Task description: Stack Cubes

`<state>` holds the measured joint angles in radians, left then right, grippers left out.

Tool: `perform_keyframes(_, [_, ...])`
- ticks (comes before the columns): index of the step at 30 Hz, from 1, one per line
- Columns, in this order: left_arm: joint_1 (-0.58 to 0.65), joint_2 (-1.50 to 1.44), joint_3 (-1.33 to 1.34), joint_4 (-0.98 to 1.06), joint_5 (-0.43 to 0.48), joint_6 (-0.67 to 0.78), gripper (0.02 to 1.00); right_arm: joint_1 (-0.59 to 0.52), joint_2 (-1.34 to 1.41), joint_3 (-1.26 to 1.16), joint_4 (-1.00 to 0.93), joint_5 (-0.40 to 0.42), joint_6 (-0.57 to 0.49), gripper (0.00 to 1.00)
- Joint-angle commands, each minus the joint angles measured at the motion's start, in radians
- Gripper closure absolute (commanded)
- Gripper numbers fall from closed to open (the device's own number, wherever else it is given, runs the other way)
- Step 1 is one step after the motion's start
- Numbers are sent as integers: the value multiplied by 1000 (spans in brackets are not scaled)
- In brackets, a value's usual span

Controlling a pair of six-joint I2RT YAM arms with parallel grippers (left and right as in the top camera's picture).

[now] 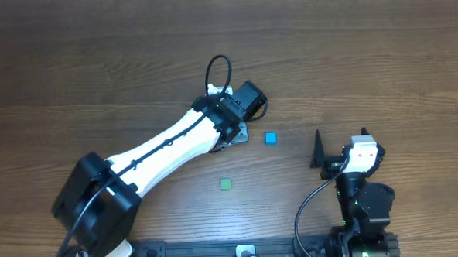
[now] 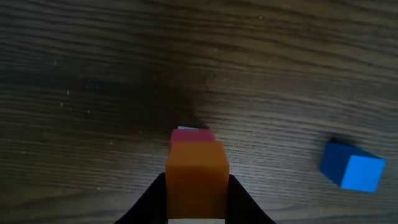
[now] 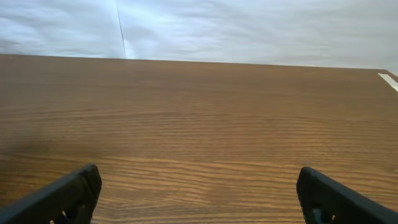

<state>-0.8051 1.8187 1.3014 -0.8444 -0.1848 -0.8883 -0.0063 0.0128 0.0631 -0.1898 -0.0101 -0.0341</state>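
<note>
My left gripper (image 2: 196, 190) is shut on an orange cube (image 2: 196, 171), its dark fingers (image 2: 152, 202) pressed on both sides. Directly under the orange cube shows the edge of a red cube (image 2: 193, 135), with a pale sliver of something beneath it; I cannot tell whether orange and red touch. A blue cube (image 2: 352, 165) lies loose on the table beside them, seen from above at blue cube (image 1: 270, 138), just right of the left gripper (image 1: 233, 136). A green cube (image 1: 226, 184) lies nearer the arm bases. My right gripper (image 3: 199, 208) is open and holds nothing, low at the right gripper (image 1: 340, 148).
The wooden table (image 1: 94, 65) stretches bare on all sides of the cubes. The left arm (image 1: 160, 151) lies diagonally across the lower left. A white wall (image 3: 249, 28) stands beyond the table's far edge in the right wrist view.
</note>
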Motion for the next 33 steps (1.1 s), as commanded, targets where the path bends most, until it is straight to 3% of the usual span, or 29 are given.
perform_keyframes(1, [0, 18, -6, 0, -7, -15, 954, -6, -7, -7, 0, -11, -5, 7])
perform_keyframes(5, [0, 23, -6, 0, -7, -14, 928, -6, -7, -7, 0, -11, -5, 7])
perform_keyframes(6, [0, 27, -6, 0, -7, -14, 855, -6, -7, -7, 0, -11, -5, 7])
perform_keyframes(10, [0, 29, -6, 0, -7, -14, 770, -6, -7, -7, 0, -11, -5, 7])
perform_keyframes(21, [0, 29, -6, 0, -7, -14, 632, -6, -7, -7, 0, -11, -5, 9])
perform_keyframes(24, [0, 29, -6, 0, -8, -14, 555, -6, -7, -7, 0, -11, -5, 9])
perform_keyframes(29, [0, 25, -6, 17, -24, -14, 200, -6, -7, -7, 0, -11, -5, 9])
perform_keyframes(31, [0, 11, -6, 29, -51, -19, 115, -6, -7, -7, 0, -11, -5, 9])
perform_keyframes(33, [8, -34, -6, 45, -134, -48, 51, -6, -7, -7, 0, -11, -5, 7])
